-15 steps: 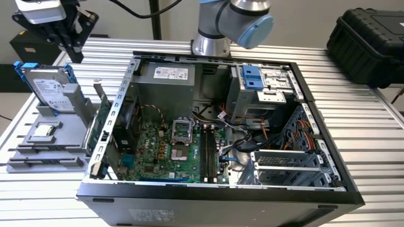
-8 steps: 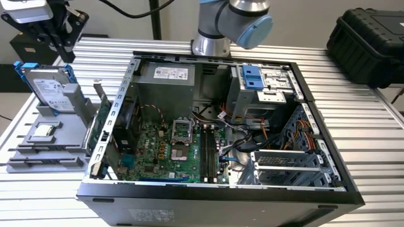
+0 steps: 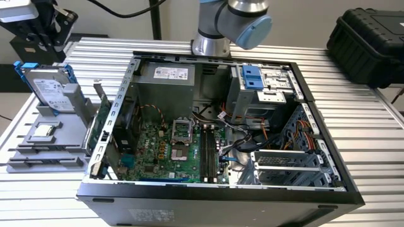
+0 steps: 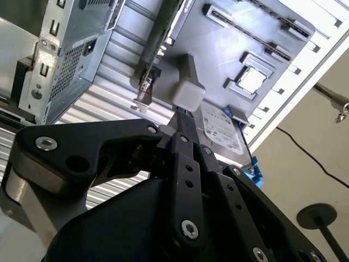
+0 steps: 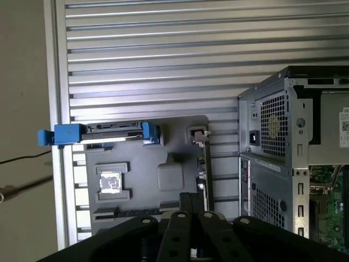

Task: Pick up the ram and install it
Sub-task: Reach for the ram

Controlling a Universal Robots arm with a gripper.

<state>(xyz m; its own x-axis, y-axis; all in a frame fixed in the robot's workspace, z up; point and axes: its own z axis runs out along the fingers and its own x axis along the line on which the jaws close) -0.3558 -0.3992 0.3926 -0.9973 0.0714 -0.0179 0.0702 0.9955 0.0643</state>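
The ram is the thin dark strip [image 5: 136, 212] lying in the long slot at the edge of the grey parts holder [image 5: 147, 158]; in the second wrist view the same ram strip [image 4: 251, 19] runs along the holder [image 4: 218, 54]. My gripper [image 5: 191, 197] hangs well above the holder with its black fingers pressed together and nothing between them. In the second wrist view the gripper [image 4: 180, 114] lines up over the holder's middle block, apart from the ram. The open computer case [image 3: 215, 198] shows its green motherboard [image 3: 170, 146] with long memory slots.
The holder [image 3: 73, 118] also carries a silver hard drive in a blue frame [image 3: 47, 87], a square chip [image 3: 44, 131] and an upright green expansion card [image 3: 101, 118] beside the case wall. A black hard case [image 3: 369, 38] sits at the exterior view's far right on the slatted table.
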